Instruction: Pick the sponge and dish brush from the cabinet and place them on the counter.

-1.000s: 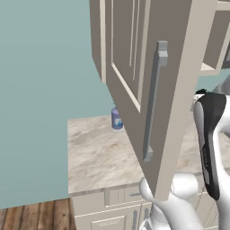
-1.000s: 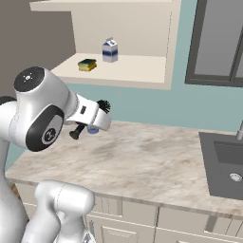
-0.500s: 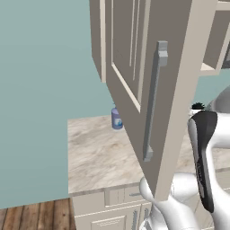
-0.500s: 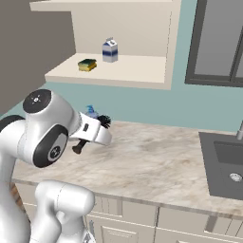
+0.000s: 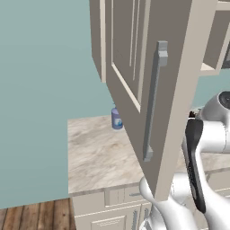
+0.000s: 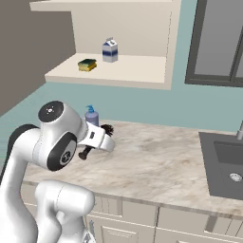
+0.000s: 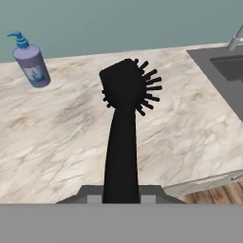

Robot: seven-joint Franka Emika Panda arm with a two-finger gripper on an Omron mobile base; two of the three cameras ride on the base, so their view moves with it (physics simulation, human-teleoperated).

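Observation:
My gripper is shut on the handle of the black dish brush. The brush points out over the counter with its bristled head hanging above the stone. From the right base view, the gripper holds the dish brush low over the counter, close to the blue soap bottle. The yellow-green sponge lies on the open cabinet's shelf. The cabinet door stands swung open in the left base view.
A milk carton stands on the shelf beside the sponge. The soap bottle stands at the counter's back by the wall. A dark sink with a faucet is set into the counter's right end. Drawers run below.
The arm has come down a little, bringing the brush lower and closer to the counter near the soap bottle. The grip on the brush is unchanged.

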